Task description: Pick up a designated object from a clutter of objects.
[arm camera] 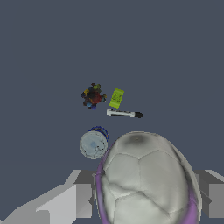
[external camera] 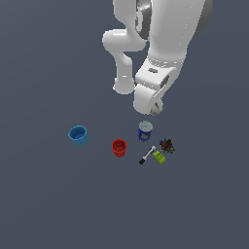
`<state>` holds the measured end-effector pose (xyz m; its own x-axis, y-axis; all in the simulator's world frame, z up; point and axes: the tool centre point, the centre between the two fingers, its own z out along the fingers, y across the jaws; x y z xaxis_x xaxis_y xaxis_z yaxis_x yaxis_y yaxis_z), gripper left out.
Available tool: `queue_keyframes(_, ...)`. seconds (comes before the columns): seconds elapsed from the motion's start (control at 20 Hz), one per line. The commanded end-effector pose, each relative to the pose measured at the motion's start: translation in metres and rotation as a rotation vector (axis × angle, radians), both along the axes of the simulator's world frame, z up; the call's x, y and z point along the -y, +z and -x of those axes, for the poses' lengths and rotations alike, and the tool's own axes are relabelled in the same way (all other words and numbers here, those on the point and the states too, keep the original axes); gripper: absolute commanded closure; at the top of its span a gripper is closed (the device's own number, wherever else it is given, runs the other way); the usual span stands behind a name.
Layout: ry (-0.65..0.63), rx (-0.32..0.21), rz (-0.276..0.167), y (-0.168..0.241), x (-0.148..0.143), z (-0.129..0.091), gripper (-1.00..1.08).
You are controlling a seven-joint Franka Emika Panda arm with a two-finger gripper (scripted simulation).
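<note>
The designated object, a whitish-grey ball (arm camera: 146, 175) with pinkish-purple edges, fills the near part of the wrist view between my two fingers (arm camera: 83, 199). My gripper (arm camera: 146, 197) is shut on it. In the exterior view only a sliver of the ball (external camera: 157, 108) peeks out under the white hand, where my gripper (external camera: 154, 108) hangs just beyond the blue-and-white can (external camera: 145, 131). The clutter lies apart from the ball: the can (arm camera: 93, 143), a black-and-white marker (arm camera: 124, 113), a yellow-green block (arm camera: 116, 98) and a dark multicoloured toy (arm camera: 92, 96).
A red cup (external camera: 119, 147) stands toward the exterior view's left of the can, and a light-blue cup (external camera: 78, 135) farther left. The marker (external camera: 147, 155), block (external camera: 159, 157) and toy (external camera: 167, 145) cluster near the can. The arm's white links (external camera: 124, 58) rise behind.
</note>
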<state>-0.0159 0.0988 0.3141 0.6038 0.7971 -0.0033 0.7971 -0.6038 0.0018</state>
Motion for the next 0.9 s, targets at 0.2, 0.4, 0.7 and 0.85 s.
queue_keyframes(0.2,-0.001,0.000,-0.003,0.040,-0.063,-0.012,1.08)
queue_keyframes(0.4,-0.001,0.000,-0.003,0.057,-0.089,-0.018,1.08)
queue_keyframes(0.7,-0.001,0.000,-0.004,0.073,-0.114,-0.025,1.08)
queue_keyframes(0.85,-0.001,0.000,-0.004,0.077,-0.120,-0.027,1.08)
